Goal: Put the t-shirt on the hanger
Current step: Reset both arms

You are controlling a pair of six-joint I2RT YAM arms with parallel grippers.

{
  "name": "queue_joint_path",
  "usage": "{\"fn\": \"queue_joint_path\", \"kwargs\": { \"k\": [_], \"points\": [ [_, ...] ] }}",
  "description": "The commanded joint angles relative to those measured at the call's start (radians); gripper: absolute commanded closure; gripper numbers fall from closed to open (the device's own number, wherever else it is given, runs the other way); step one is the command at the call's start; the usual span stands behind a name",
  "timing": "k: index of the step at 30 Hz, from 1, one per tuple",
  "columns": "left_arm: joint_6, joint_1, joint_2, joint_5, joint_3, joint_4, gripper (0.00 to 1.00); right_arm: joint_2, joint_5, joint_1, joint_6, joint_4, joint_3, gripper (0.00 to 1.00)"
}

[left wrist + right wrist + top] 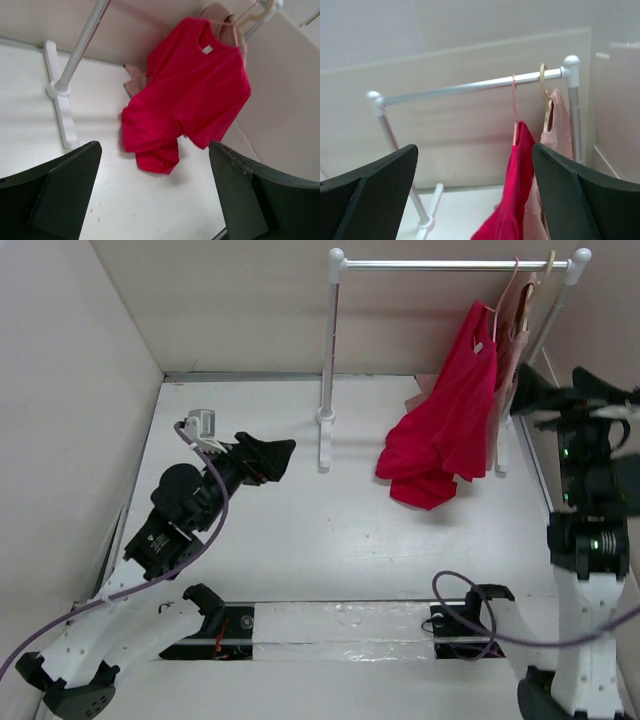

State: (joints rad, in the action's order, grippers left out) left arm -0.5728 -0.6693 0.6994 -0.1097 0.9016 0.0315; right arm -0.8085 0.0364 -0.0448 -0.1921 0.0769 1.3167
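- Two open hands: left hand at 9 o'clock and right hand at 3 o'clock, both spread wide, empty and well apart from the cloth. I judge nothing needs holding.
- Shirt at 1 o'clock hangs by its collar, its hem bunched on the counter, seemingly because the rail stands low.
- Hanger hooks the rail and carries the shirt, so the task looks done.

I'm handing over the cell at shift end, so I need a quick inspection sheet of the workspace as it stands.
Surface: white table, taped strip by the arm bases.
Job's things: t-shirt hangs lopsided from the hanger on the rail, lower part bunched.
Clutter: pink-tan shirt hanging beside it.
Grippers: left gripper and right gripper open, empty.
Cables: purple cable looping by each arm.
Surroundings: plain walls close around.
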Motion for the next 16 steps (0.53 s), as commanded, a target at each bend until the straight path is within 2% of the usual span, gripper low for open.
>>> {"fn": "queue_joint_path", "kwargs": {
  "k": [1, 5, 8, 12, 16],
  "points": [
    [0.054, 0.002, -0.04, -0.039, 0.109, -0.001, 0.14, 0.199, 0.03, -0.001, -0.036, -0.035, -0.089, 0.0],
    [0.071, 0.002, -0.078, -0.05, 0.163, 0.004, 0.13, 0.417, 0.016, -0.001, -0.059, -0.031, -0.18, 0.0],
    [0.073, 0.002, -0.113, -0.045, 0.166, 0.004, 0.1, 0.515, -0.027, -0.001, -0.046, 0.035, -0.189, 0.0],
    [0.057, 0.002, -0.147, -0.036, 0.139, 0.001, 0.11, 0.54, -0.079, 0.008, -0.018, 0.115, -0.154, 0.0],
    [0.036, 0.002, -0.146, -0.015, 0.119, 0.002, 0.1, 0.513, -0.044, 0.008, -0.021, 0.113, -0.155, 0.0]
  ]
}}
